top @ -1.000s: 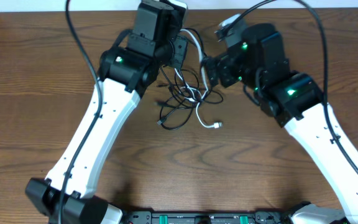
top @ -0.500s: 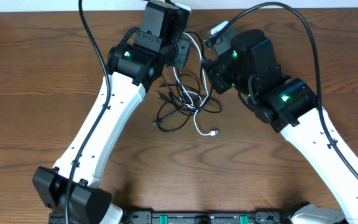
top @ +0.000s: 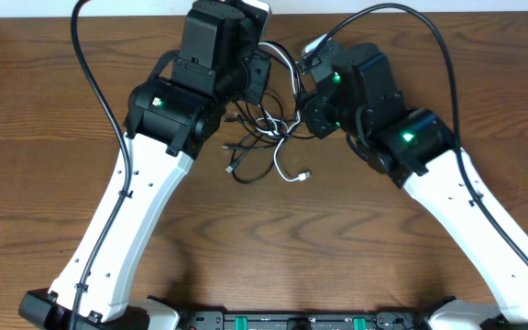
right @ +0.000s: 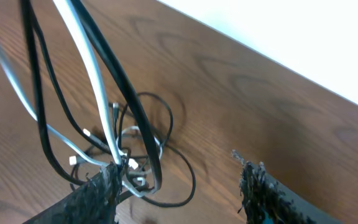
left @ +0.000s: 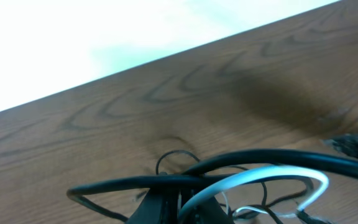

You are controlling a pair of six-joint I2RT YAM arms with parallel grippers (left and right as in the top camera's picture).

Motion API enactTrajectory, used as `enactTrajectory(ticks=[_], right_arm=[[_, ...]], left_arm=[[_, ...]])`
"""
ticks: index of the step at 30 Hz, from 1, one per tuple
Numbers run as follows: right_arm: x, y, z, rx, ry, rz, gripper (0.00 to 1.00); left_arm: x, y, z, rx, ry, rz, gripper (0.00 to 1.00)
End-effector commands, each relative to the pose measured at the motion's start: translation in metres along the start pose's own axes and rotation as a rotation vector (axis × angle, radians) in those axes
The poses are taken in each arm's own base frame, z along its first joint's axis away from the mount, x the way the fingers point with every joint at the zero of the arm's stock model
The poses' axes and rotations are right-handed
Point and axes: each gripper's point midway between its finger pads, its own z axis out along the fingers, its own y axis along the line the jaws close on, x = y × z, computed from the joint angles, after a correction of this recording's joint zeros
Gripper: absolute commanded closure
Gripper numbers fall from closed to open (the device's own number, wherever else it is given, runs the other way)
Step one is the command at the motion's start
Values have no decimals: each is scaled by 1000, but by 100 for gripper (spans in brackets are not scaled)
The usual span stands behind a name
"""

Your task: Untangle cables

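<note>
**While two arms meet at the far edge, cables hang in a knot**

Where the overhead camera looks down, both arms reach to the far side of the table (top: 53,183). The left gripper (top: 262,82) and the right gripper (top: 312,99) face each other at close quarters. The cables (top: 266,128) are bunched between them and just in front. A loop of the black cable (top: 246,172) hangs above the wood nearer the robot. The white cable (top: 287,170) curls beside it and ends in a small plug (top: 306,174). Strands of both colours climb from the bunch toward the left gripper.

The left wrist picture is blurred. The left gripper (left: 166,205) is clamped closed on the cables. The black cable (left: 260,158) runs across the picture from its dark tip, and the white cable (left: 278,174) arcs out to the right just below. Both strands hang above the table (left: 229,81), with thinner loops lower down.

At the right wrist, the right gripper (right: 178,177) has its jaws spread wide and holds nothing. The knot (right: 126,165) sits against the tip of the picture-left one of its fingers (right: 98,199), and the other finger is well apart from any strand. The white cable (right: 92,68) and black cable (right: 114,68) rise side by side to the upper left corner. Black loops hang above the table (right: 260,93) around the knot.
</note>
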Motion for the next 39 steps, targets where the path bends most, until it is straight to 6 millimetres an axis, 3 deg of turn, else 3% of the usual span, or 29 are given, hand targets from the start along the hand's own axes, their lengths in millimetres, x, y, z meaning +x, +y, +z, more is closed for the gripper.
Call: enactTrajectory(ticks=[1, 8, 10, 14, 15, 22, 27, 30, 32, 36, 39], right_arm=[[2, 0, 9, 6, 15, 1, 42], [-7, 0, 12, 8, -22, 2, 44], [-10, -1, 13, 8, -33, 2, 55], [-11, 0, 16, 8, -36, 3, 94], [-10, 0, 17, 7, -35, 3, 99], [-6, 0, 27, 8, -16, 2, 99], [-10, -9, 24, 56, -32, 16, 99], [-14, -19, 16, 101, -52, 27, 99], [-21, -28, 4, 134, -79, 35, 99], [-38, -44, -28, 166, -159, 59, 99], [-54, -55, -64, 188, -245, 79, 99]], left_arm=[[-1, 1, -7, -4, -8, 10, 92], [2, 1, -8, -4, 5, 11, 93], [4, 1, -8, -4, 11, 11, 93], [5, 1, -8, -4, 16, 11, 92], [5, 1, -8, -4, 18, 11, 93], [9, 1, -8, -4, 34, 13, 92], [11, 1, -8, -5, 40, 13, 67], [11, 2, -8, -12, 40, 13, 44], [11, 5, -8, -28, 41, 12, 33], [12, 7, -6, -36, 45, 13, 31], [13, 7, -4, -36, 51, 13, 31]])
